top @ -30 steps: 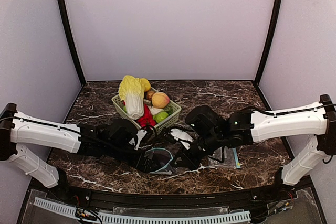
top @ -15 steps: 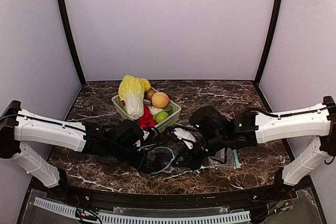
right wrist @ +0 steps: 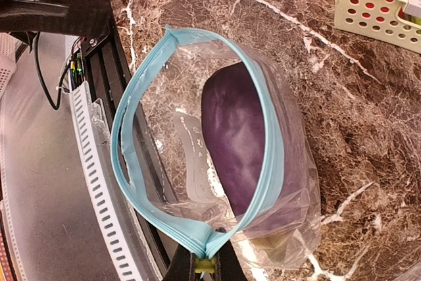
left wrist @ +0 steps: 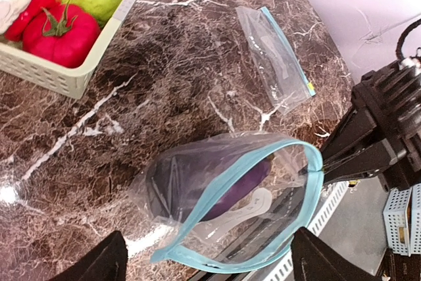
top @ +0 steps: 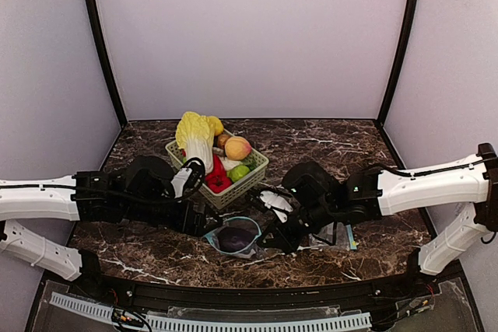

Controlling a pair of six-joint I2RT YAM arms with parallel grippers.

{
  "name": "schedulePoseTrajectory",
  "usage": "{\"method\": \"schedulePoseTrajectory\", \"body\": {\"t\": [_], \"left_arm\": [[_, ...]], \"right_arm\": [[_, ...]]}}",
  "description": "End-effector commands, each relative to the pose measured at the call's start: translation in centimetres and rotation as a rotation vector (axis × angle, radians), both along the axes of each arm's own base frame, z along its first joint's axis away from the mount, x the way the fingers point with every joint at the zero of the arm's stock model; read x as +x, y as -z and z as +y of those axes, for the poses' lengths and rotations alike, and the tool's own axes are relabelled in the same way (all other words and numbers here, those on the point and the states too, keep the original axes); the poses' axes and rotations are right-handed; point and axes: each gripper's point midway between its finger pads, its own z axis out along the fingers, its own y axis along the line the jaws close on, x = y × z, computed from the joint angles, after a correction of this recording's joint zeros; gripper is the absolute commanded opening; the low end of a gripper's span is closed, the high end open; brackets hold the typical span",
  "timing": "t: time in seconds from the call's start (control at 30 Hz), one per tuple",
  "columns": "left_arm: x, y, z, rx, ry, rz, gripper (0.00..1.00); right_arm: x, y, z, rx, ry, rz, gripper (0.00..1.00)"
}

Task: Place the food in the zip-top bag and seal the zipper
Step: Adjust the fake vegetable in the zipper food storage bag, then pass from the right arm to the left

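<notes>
being pinched at one corner by the right gripper [right wrist: 204,264], the left gripper [left wrist: 210,255] spread wide and empty, the bag [right wrist: 293,189] could be tipped and the eggplant [right wrist: 240,143] spilled.

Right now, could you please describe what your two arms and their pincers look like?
The left arm and right arm share long white shells, black joints and thin black cables along the top. The left pincer and right pincer are matte black with slim tapered fingers.
</notes>
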Motion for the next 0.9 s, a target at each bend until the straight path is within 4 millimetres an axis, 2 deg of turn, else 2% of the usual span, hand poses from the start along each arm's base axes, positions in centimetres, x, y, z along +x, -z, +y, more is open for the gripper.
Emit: {"method": "schedulePoseTrajectory", "body": {"t": [0.0,0.07,0.33,0.7,0.87], "left_arm": [[-0.7,2.6,1.9,0.029,-0.063,0.082,0.79],[-1.0,2.8,1.7,-0.001,-0.056,0.103,0.73],[-1.7,4.7,1.0,-0.02,-0.039,0.167,0.66],[-0.8,6.0,0.5,0.03,-0.058,0.166,0.5],[-0.3,5.9,0.5,0.045,-0.07,0.149,0.42]], "right_arm": [[0.3,-0.8,0.5,0.044,0.012,-0.018,0.0],[0.3,-0.8,0.5,0.044,0.012,-0.014,0.0],[0.1,-0.4,0.5,0.044,0.013,-0.002,0.0],[0.0,-0.2,0.3,0.045,0.014,0.007,0.0],[-0.1,0.1,0.1,0.038,0.017,0.011,0.0]]}}
